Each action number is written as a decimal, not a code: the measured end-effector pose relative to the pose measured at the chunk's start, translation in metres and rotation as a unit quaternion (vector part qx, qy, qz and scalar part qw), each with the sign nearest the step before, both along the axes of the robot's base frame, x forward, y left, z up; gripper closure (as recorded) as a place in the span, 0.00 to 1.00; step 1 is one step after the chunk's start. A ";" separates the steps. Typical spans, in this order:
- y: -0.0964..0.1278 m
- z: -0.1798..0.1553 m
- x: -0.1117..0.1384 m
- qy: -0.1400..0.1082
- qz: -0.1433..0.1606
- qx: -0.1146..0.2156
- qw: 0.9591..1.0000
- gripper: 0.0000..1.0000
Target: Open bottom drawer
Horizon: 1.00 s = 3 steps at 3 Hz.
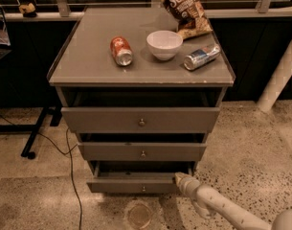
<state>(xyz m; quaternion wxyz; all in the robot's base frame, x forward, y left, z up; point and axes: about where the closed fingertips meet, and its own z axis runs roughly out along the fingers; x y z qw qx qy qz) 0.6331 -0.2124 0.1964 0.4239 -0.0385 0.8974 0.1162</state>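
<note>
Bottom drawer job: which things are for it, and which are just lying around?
For the job: bottom drawer, its knob, the tool at the drawer's right top edge.
Lying about: red can, white bowl, silver can, snack bag.

On the cabinet top point(88, 56) a red soda can point(121, 51) lies on its side, a white bowl point(164, 44) just beside it, then a silver can point(201, 57), also tipped over. A chip bag point(184, 8) lies behind them. A black cable point(71, 176) trails across the speckled floor point(251, 143).
</note>
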 end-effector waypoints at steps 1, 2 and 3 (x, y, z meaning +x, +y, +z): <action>-0.005 0.010 -0.023 0.024 0.013 0.016 0.999 1.00; -0.005 0.019 -0.036 0.036 0.022 0.037 0.998 1.00; -0.002 0.019 -0.032 0.031 0.023 0.037 0.999 1.00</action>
